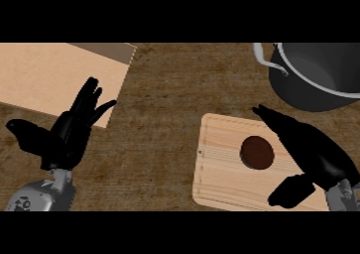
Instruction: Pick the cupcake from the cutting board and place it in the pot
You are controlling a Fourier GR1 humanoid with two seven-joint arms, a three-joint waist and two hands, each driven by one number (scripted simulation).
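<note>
Cupcake: we saw the dark brown round cupcake sitting near the middle of the pale wooden cutting board.
Right hand: our black right hand lay just beside the cupcake, fingers straight, thumb apart, holding nothing.
Left hand: our black left hand rested at the left with its fingers straight.
Pot: the dark grey metal pot stood beyond the board.

The open right hand lies just beside the cupcake on the cutting board.
</note>
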